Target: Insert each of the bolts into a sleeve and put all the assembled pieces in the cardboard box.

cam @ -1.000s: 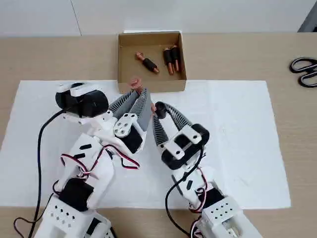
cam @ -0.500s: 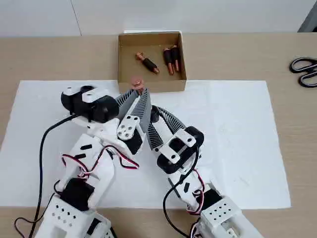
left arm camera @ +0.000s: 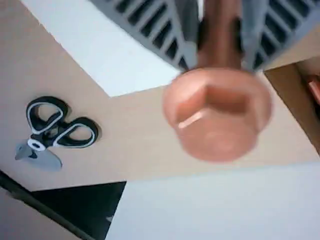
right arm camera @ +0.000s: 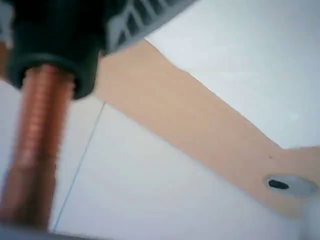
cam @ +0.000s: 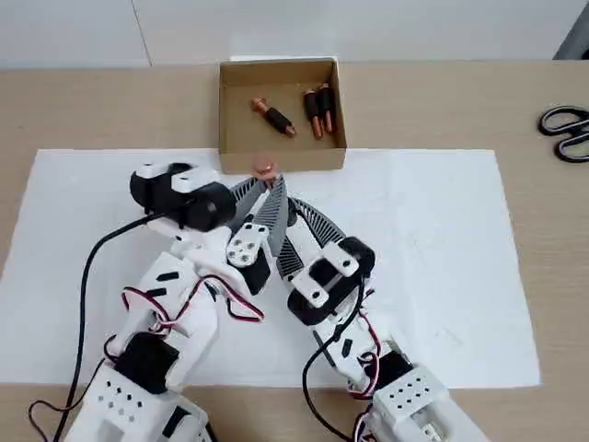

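We see the left gripper (cam: 270, 181) clamped shut on a copper bolt (left arm camera: 218, 112), its ribbed grey fingers (left arm camera: 145, 25) pressing either side of the shank just behind the hexagonal, flanged head. In the high view that head stands just before the near wall of the cardboard box (cam: 313, 158), over the far edge of the white paper (cam: 442, 258) that covers the middle of the wooden table (cam: 92, 101).

The right gripper (cam: 293, 210) lies close against the left one, closed on a matt black sleeve (right arm camera: 55, 45). A threaded copper shaft (right arm camera: 30, 150) comes out of the sleeve's round end (we cannot follow it to the head, since the two grippers cover the stretch between). From above, the sleeve itself is hard to make out under the fingers.

Three pieces (cam: 274, 116), each a copper bolt in a dark sleeve, lie on the box floor. One is tilted near the middle and two are side by side by the right wall.

Black-handled scissors (cam: 565, 132) lie at the table's right edge, partly cut off by the high view's border.
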Tool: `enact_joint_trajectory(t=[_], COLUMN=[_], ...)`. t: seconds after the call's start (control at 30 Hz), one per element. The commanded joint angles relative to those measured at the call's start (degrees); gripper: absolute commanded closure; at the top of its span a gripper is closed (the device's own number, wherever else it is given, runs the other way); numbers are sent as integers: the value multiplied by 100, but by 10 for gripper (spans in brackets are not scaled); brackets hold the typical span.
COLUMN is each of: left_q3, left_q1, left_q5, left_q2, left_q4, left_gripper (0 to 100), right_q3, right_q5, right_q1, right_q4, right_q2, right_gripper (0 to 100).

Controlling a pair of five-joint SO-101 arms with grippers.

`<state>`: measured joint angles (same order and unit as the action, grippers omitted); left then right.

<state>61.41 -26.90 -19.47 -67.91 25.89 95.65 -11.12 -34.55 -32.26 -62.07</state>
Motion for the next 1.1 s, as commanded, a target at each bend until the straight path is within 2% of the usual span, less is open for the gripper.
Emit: enact_joint_trajectory(t=[0.0, 0.07, 0.2, 0.27, 0.37, 0.47, 0.57, 0.63, 0.87, 0.97, 1.07], left_q3=[-31, -13, 171, 136, -40, -92, -101, -101, -813, -1473, -2053], left_q1=[-62, -62, -88, -62, 88, 281, 343, 343, 360, 677, 1292], left_q5=[44, 202, 1363, 1705, 1723, 1741, 1749, 1732, 1723, 1723, 1758], left_q2=[-114, -114, -149, -158, -158, -158, -158, -158, -158, -158, -158], left_q4=[18, 53, 308, 396, 413, 484, 985, 1266, 1284, 1275, 1275], left_gripper=[993, 993, 993, 989, 957, 856, 761, 732, 731, 731, 731], right_q3=[44, 44, 35, 35, 35, 44, 44, 44, 44, 44, 44], right_q5=[-88, -88, -88, -88, -79, -79, -79, -79, -79, -79, -79], right_q1=[-40, -40, -40, -40, -40, -40, -40, -40, -40, -40, -13], right_q4=[-171, -171, -171, -171, -171, -171, -171, -171, -171, -171, -171], right_q2=[-119, -119, -119, -119, -119, -119, -119, -119, -119, -119, -119], right_gripper=[995, 995, 995, 995, 995, 995, 995, 995, 995, 995, 995])
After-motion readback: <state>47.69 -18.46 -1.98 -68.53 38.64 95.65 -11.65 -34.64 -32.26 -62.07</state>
